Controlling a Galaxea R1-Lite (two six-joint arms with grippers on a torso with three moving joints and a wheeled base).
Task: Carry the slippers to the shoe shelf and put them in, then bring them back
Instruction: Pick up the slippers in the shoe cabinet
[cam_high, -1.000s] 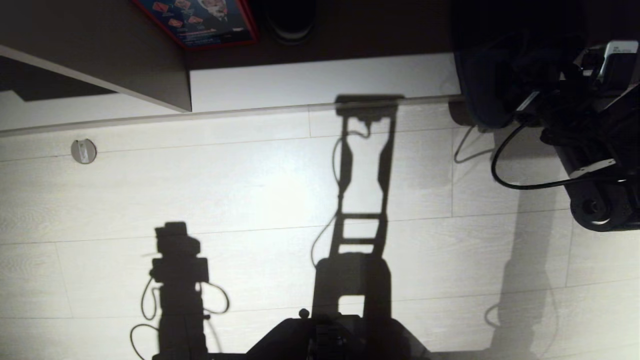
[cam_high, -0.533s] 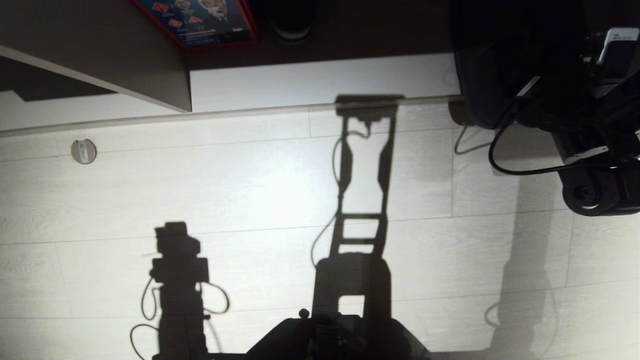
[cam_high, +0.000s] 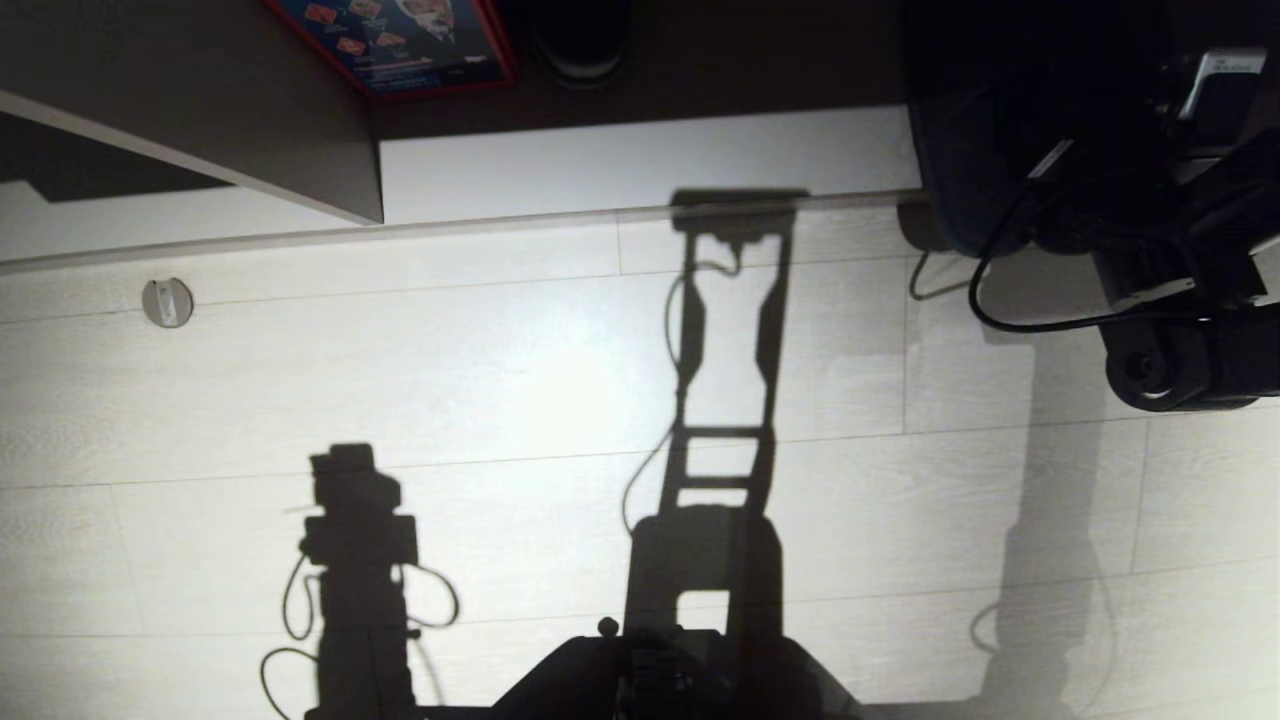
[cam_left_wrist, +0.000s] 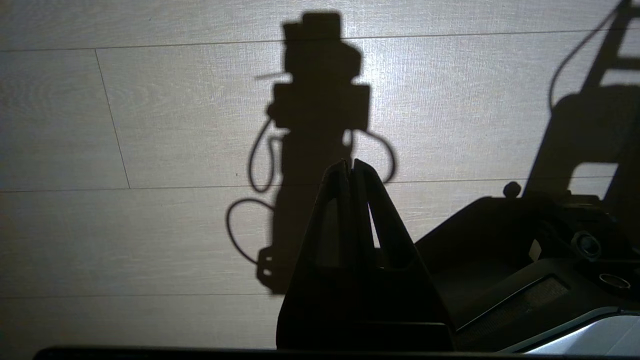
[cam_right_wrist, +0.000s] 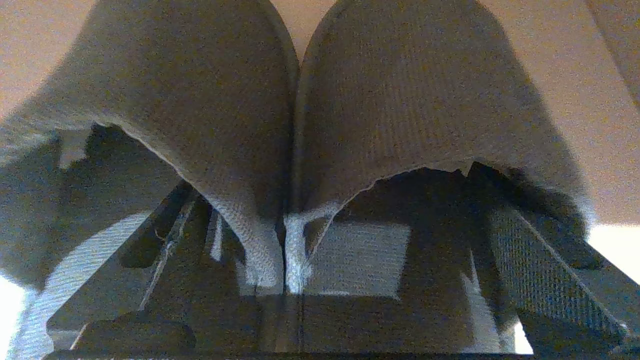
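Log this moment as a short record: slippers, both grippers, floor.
slippers: pair, side by side, inner edges touching, openings toward the right wrist camera
right gripper: open, fingers spread, one at each slipper's opening; no grip evident
left gripper: shut, empty, above the floor
floor: pale planks, crossed by the robot's shadows
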